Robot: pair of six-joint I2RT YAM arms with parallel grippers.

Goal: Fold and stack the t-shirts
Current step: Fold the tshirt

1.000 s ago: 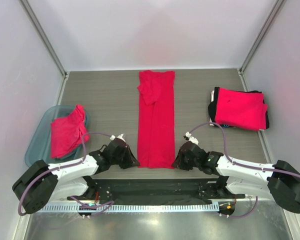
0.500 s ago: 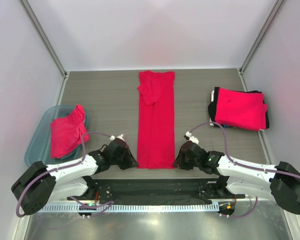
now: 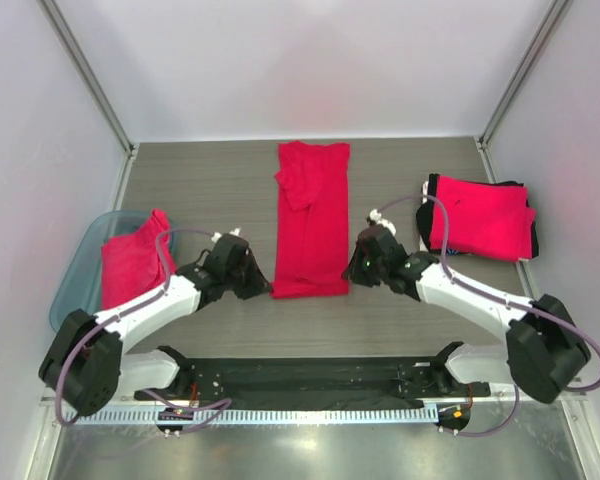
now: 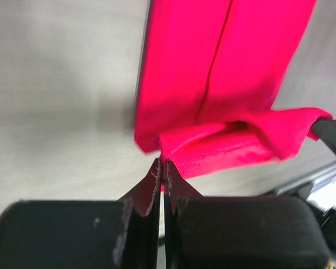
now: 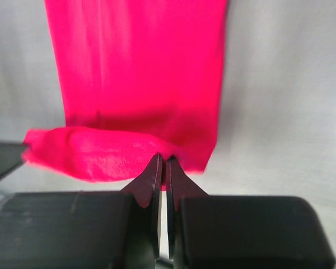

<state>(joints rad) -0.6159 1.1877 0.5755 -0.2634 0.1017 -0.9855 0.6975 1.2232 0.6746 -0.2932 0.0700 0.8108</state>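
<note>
Grippers sit nearest: the left gripper (image 3: 267,289) and right gripper (image 3: 349,275) each pinch tight a near corner of the long folded t-shirt (image 3: 311,215), its hem raised and curled over. Beyond them, the strip lies flat up the middle of the table (image 3: 210,190). At left, another shirt (image 3: 130,268) drapes over the teal bin (image 3: 78,275). At far right rests a folded stack (image 3: 480,215).

A translucent teal bin (image 3: 78,272) sits at the left edge of the grey wood-grain worktop (image 3: 210,190). Far right of the bin, near the opposite edge, lies something flat and black (image 3: 423,218), mostly covered. A black plate (image 3: 310,375) lies nearer than the bin, along the worktop's front edge.
</note>
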